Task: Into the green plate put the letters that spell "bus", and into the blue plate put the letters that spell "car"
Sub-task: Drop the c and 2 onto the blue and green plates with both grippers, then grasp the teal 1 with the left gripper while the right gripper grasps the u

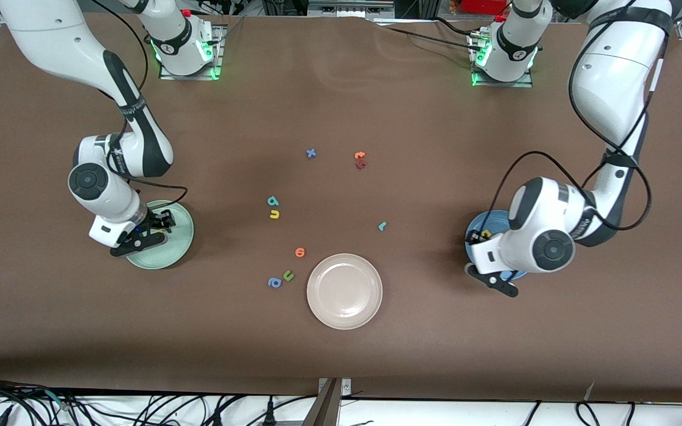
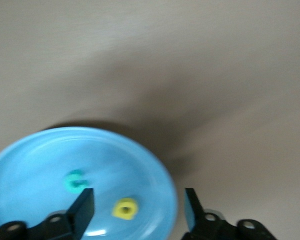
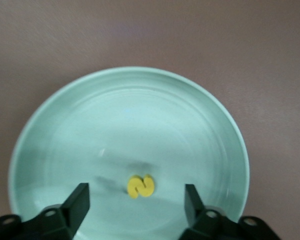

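Both fingers (image 3: pixel 80 200) of the right gripper (image 3: pixel 135 202) are standing wide apart over the round pale green plate (image 3: pixel 130 115), and the little yellow foam "s" (image 3: pixel 140 186) is lying flat in the plate between them, touching neither one. Over at the left arm's end of the table, the left gripper (image 2: pixel 138 207) is hanging with its fingers (image 2: pixel 84 205) apart over the round blue plate (image 2: pixel 35 165); a small yellow foam letter (image 2: pixel 125 208) is lying in that plate between the fingers, and a small teal foam letter (image 2: pixel 75 181) is lying just beside one finger. Out on the brown table (image 1: pixel 495 355), the teal "b" (image 1: pixel 272 201), the yellow "u" (image 1: pixel 274 214) and the teal "r" (image 1: pixel 382 225) are lying loose, well apart from both grippers.
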Robot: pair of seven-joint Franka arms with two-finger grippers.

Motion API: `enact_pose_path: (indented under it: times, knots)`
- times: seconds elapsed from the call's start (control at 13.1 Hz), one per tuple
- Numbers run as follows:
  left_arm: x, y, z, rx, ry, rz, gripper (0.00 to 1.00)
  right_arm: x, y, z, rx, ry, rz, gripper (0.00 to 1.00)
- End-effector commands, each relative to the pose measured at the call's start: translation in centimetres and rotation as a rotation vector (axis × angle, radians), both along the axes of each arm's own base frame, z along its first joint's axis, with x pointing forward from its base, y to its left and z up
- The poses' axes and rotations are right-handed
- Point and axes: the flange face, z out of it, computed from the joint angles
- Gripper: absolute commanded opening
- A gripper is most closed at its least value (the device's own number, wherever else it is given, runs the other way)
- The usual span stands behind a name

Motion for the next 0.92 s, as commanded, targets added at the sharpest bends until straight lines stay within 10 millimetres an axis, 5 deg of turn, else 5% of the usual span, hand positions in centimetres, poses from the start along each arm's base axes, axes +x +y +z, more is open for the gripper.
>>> enact_pose_path:
  times: [0.0,0.23,0.31,0.53,0.84]
  knots:
    - [-2.2,-6.3,2.2,0.008,0.006,0.077,1.0,-1.0,4.0,4.2,0.09,0.006,-0.116,1.0]
    - [-6.2,-16.2,2.5,0.042,-0.023,0.115,1.0,-2.5,12.5,3.8,0.154,-0.003,-0.267,1.0]
    - [-7.2,-18.1,1.9,0.039,-0.037,0.141,1.0,-2.9,15.1,3.2,0.172,-0.021,-0.31,1.0]
    - [-8.7,-19.6,-0.9,-0.029,-0.099,0.134,0.98,-4.0,21.0,0.6,0.228,-0.073,-0.397,0.99]
    - [-9.2,-21.3,-4.1,0.004,-0.211,0.02,0.89,-4.7,25.9,-2.8,0.283,-0.097,-0.481,0.99]
